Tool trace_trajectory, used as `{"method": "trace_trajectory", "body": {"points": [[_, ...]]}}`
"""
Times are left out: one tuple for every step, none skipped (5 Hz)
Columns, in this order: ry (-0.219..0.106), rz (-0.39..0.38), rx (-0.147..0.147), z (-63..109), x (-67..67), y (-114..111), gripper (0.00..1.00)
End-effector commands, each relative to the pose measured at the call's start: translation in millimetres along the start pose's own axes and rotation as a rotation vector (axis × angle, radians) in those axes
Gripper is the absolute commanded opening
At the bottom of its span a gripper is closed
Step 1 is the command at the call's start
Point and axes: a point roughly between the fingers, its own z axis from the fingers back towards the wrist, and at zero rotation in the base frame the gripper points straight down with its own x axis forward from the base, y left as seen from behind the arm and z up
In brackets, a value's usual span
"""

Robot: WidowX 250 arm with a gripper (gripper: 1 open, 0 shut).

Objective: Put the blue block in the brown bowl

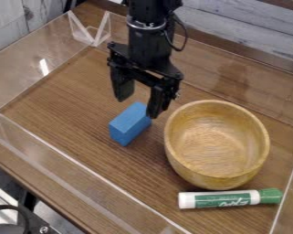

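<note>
A small bright-blue block (129, 123) lies on the wooden table, left of the brown bowl (217, 143). The bowl is large, round and light wood, and it holds nothing. My gripper (139, 95) hangs just above and behind the block, pointing down. Its two dark fingers (120, 85) stand wide apart, with nothing between them. The fingertips are close over the block's far end, and I cannot tell whether they touch it.
A green-and-white marker (230, 197) lies in front of the bowl near the table's front right. Clear plastic walls (39, 146) ring the table, with a folded clear piece (90, 29) at the back left.
</note>
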Motion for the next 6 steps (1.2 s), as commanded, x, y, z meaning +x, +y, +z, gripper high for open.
{"method": "trace_trajectory", "body": {"points": [[-0.049,-0.012,0.004,9.0,-0.1,2.8,1.00],[-0.047,-0.021,-0.001,5.8,-2.4,2.8,1.00],[-0.048,-0.029,-0.007,3.0,-4.7,3.2,1.00],[-0.048,-0.034,-0.012,0.1,-7.2,3.7,1.00],[-0.049,-0.036,-0.019,-2.6,-9.3,4.2,1.00],[-0.056,-0.038,-0.028,-4.8,-11.0,5.3,1.00]]}}
